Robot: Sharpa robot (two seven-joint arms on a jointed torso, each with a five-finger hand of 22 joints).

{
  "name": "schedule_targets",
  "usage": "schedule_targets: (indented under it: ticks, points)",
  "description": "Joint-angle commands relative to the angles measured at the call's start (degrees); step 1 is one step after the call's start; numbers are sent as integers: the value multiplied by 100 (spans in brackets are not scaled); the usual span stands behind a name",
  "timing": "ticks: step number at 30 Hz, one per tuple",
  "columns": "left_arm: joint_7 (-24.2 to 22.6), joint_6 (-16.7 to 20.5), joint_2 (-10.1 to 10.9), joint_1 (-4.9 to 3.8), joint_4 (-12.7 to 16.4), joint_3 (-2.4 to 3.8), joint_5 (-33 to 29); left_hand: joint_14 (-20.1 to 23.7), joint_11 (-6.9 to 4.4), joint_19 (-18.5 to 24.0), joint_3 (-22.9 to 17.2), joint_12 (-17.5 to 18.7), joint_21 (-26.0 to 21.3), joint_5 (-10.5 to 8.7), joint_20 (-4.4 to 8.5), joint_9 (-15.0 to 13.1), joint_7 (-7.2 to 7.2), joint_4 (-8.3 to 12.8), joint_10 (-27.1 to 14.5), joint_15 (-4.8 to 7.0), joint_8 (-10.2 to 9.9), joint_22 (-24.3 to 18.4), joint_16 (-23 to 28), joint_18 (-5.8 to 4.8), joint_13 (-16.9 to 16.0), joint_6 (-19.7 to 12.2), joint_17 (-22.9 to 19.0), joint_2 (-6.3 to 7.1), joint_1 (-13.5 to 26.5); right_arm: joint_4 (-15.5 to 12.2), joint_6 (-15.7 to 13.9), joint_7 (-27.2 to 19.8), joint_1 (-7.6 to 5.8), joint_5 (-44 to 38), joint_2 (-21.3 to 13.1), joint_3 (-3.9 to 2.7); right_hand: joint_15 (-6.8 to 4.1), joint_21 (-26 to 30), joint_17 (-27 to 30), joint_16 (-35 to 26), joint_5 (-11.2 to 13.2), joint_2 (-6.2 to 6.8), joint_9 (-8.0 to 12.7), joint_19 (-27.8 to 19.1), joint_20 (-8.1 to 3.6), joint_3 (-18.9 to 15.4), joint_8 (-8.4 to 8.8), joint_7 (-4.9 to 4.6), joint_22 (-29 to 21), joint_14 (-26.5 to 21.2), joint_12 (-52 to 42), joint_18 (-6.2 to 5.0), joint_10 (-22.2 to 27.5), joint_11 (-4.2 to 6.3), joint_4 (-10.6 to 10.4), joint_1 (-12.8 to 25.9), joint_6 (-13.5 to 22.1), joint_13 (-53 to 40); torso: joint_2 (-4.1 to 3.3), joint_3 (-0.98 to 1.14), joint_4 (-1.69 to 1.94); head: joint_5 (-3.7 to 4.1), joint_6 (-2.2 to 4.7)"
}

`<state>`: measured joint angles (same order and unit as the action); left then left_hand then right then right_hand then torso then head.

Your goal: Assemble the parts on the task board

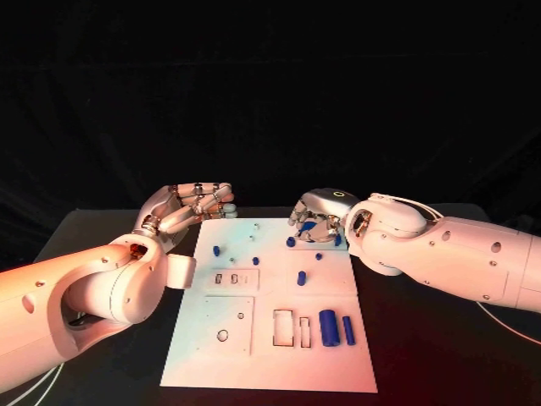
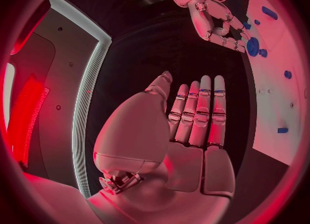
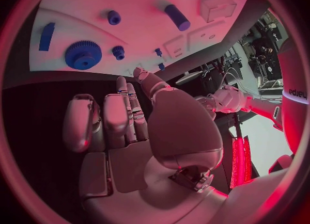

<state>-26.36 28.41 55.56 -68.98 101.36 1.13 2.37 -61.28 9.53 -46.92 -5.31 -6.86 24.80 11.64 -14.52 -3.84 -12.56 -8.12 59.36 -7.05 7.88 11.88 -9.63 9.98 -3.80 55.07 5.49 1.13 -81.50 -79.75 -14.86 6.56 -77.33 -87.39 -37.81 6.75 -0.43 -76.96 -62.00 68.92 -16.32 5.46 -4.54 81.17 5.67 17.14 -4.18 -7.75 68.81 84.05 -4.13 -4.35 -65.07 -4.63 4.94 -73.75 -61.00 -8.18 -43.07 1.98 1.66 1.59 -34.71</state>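
Note:
The white task board [image 1: 270,355] lies in the middle of the black table. Blue parts sit on it: a gear [image 1: 307,227] near its far right edge, a short cylinder [image 1: 301,277], a thicker cylinder [image 1: 329,327] with a flat bar [image 1: 348,330] beside it, and several small pegs such as one [image 1: 217,250]. My right hand [image 1: 319,216] hovers over the gear [image 3: 82,54], its fingers [image 3: 110,115] loosely bent and holding nothing. My left hand [image 1: 198,205] is at the board's far left corner, with its fingers [image 2: 200,113] straight, side by side and empty.
Rectangular slots [image 1: 292,328] and round holes [image 1: 222,335] mark the near half of the board. Black table [image 1: 441,338] surrounds the board on both sides. My right forearm [image 1: 466,254] crosses the table to the right of the board, and my left forearm [image 1: 63,304] lies along the board's left side.

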Motion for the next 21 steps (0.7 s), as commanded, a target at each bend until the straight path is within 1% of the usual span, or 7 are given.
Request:
schedule_targets:
  ticks: [1, 4, 6, 12, 15, 17, 21]
  points:
    - [0, -149, 12, -37, 54, 11, 58, 19, 20, -51, 15, 33, 31, 25, 7, 9, -17, 29, 4, -33, -30, -10, 33, 59, 4, 18, -9, 10, 2, 62, 348, 314, -4, -554, 68, -3, 31, -136, -168, 163, -15, 50, -10, 52, 0, 63, 23, -9, 195, 266, 14, 78, 46, -13, -27, 6, 38, -7, -118, 12, 26, 37, 51]
    - [-1, -155, 31, -56, 84, 13, 57, 19, 20, -51, 15, 33, 31, 25, 7, 9, -17, 29, 4, -33, -30, -10, 33, 59, 4, 18, -9, 10, 2, 91, 379, 353, -3, -613, 106, -2, 35, -231, -266, 265, -14, 67, -12, 79, 13, 115, 24, -4, 335, 257, 14, 97, 66, -19, -60, -6, 51, -13, -162, 19, 42, 30, 52]
    - [-3, -156, 41, -67, 99, 14, 57, 22, 22, -53, 16, 38, 32, 25, 8, 9, -18, 28, 3, -35, -34, -11, 38, 59, 4, 17, -10, 11, 7, 105, 394, 378, -2, -641, 122, -2, 35, -310, -348, 341, -12, 76, -14, 120, 16, 138, 22, -2, 458, 263, 2, 117, 51, -16, -76, -9, 52, -22, -175, 19, 50, 35, 44]
    - [-4, -162, 67, -100, 127, 16, 56, 31, 26, -57, 17, 51, 31, 25, 8, 9, -22, 26, 0, -40, -43, -14, 53, 58, 4, 16, -13, 13, 15, 127, 462, 437, -1, -706, 147, -2, 37, -496, -528, 516, 3, 116, -22, 216, 24, 194, 17, 7, 747, 272, -14, 163, 30, -12, -135, -4, 51, -46, -213, 10, 88, 64, 36]
    - [-3, -163, 77, -108, 131, 16, 53, 34, 28, -58, 18, 55, 31, 24, 8, 9, -23, 26, -1, -41, -46, -15, 59, 58, 4, 16, -14, 13, 18, 136, 484, 449, -1, -720, 166, -2, 36, -538, -561, 548, 4, 114, -24, 242, 26, 209, 13, 12, 814, 274, -18, 175, 23, -10, -146, -8, 45, -51, -230, 16, 86, 51, 46]
    - [-2, -163, 81, -112, 131, 16, 51, 34, 28, -58, 18, 55, 31, 24, 8, 9, -23, 26, -1, -41, -46, -15, 59, 58, 4, 16, -14, 13, 18, 140, 492, 451, -1, -726, 180, -2, 34, -558, -571, 560, 4, 113, -26, 254, 27, 218, 12, 13, 846, 274, -20, 180, 19, -10, -152, -10, 42, -53, -239, 17, 92, 39, 51]
    - [1, -166, 88, -119, 137, 17, 48, 41, 31, -59, 18, 64, 30, 24, 8, 10, -26, 26, -5, -45, -53, -18, 70, 57, 4, 14, -16, 14, 23, 150, 495, 457, -1, -732, 205, -2, 35, -589, -593, 586, 12, 114, -30, 269, 26, 234, 7, 14, 895, 273, -26, 188, 5, -5, -173, -7, 30, -60, -268, 19, 107, 56, 72]
